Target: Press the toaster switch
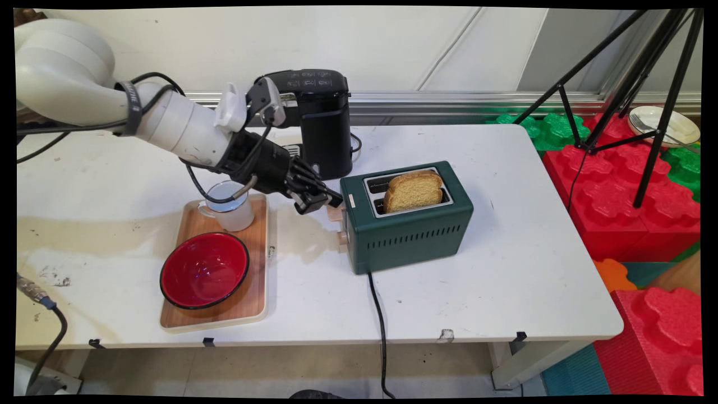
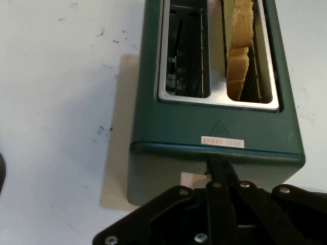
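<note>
At the toaster's point(image 1: 412, 224) lever end, the gripper point(image 1: 321, 201) sits low, its fingers brought together w/ nothing visible between them; in hand view the joined tips point(image 2: 219, 171) rest against the end wall just under the top edge, above the pale lever knob point(image 2: 194, 179). Toaster: dark green, two-slot, near table centre; bread slice point(image 1: 413, 191) stands tall out of the slot nearer the camera, other slot bare. Whether tips actually bear on the lever knob point(image 1: 335, 212) cannot be told; a second knob point(image 1: 343, 238) sits lower on the same end.

Risks (judgement): a sideways push from the tips would probably slide the light toaster toward the right rather than move the lever; a slanted press could slip off the small knob and scrape the wall; slice sits high and loose, so a jolt might tip it.

Room: directly behind the wrist are the frosted cup point(image 1: 231, 207) and red bowl point(image 1: 205, 269) on a wooden tray point(image 1: 258, 306), so retreat to the left is tight, esp. w/ the hanging cables point(image 1: 193, 179). Black coffee machine point(image 1: 320, 120) stands close on the far side. Power cord point(image 1: 378, 314) runs off the near edge of the table point(image 1: 505, 280). Open surface lies right of and in front of the toaster; tripod point(image 1: 628, 90) and foam blocks point(image 1: 628, 202) are off-table, well apart.
</note>
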### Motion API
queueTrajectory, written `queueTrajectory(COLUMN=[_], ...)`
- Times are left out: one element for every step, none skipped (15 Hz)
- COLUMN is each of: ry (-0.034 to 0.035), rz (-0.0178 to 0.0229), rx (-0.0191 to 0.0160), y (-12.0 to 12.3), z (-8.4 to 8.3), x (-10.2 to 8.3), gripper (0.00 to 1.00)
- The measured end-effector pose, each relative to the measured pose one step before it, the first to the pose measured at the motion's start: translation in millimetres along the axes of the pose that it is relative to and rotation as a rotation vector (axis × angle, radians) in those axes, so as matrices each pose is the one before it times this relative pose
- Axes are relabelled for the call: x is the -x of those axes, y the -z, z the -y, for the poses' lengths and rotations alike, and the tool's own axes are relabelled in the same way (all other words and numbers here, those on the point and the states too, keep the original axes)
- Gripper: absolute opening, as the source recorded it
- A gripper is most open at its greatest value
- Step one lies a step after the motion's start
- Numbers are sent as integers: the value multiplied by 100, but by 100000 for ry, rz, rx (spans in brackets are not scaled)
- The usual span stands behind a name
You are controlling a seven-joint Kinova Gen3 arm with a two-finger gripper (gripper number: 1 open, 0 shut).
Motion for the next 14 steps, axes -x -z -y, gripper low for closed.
queueTrajectory(ry=[180, 290, 102, 223, 83, 102, 139, 26, 7, 23, 3, 30, 10, -26], rz=[272, 326, 214, 266, 245, 359, 389, 284, 267, 237, 433, 589, 591, 458], rx=[58, 127, 101, 170, 117, 235, 310, 193, 126, 86, 185, 188, 217, 118], y=[-153, -219, -165, -217, -152, -233, -264, -270, -215, -144, -222, -220, -179, -126], z=[26, 29, 18, 28, 20, 25, 33, 50, 42, 34, 43, 35, 7, 23], x=[55, 87, 60, 97, 80, 126, 174, 163, 145, 105, 146, 220, 233, 214], gripper=[0, 0, 0, 0, 0, 0, 0, 0, 0, 0, 0, 0, 0, 0])
